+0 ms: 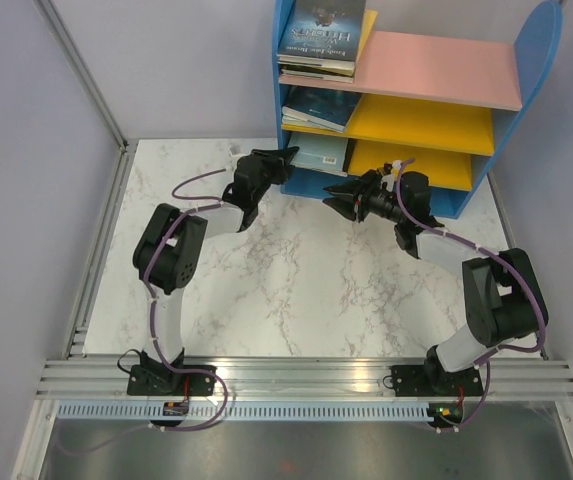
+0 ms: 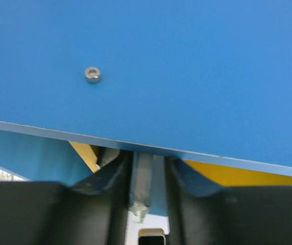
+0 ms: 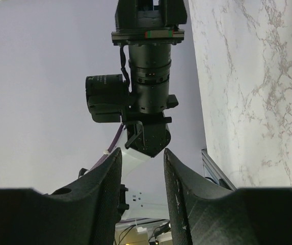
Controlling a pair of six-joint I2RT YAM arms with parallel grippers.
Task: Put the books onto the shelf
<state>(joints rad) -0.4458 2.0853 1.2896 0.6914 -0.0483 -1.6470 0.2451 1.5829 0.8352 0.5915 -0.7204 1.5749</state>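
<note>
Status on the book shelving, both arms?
Left gripper at shelf left panel, by pale blue book, grip unclear. Right gripper open, empty, before bottom board. Book stack on top board, teal book on middle. Nothing in the way.

Books (image 1: 321, 40) flat across shelf (image 1: 436, 65) tiers

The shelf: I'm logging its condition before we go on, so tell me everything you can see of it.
The shelf is a small three-tier bookcase of what looks like painted board: rounded blue side panels, a pink top board and two yellow lower boards. It stands upright at the marble table's far side. Books lie flat at the left end of every tier. A metal fastener shows in a blue panel. The left gripper is at the left panel's lower front; contact is unclear.
</note>
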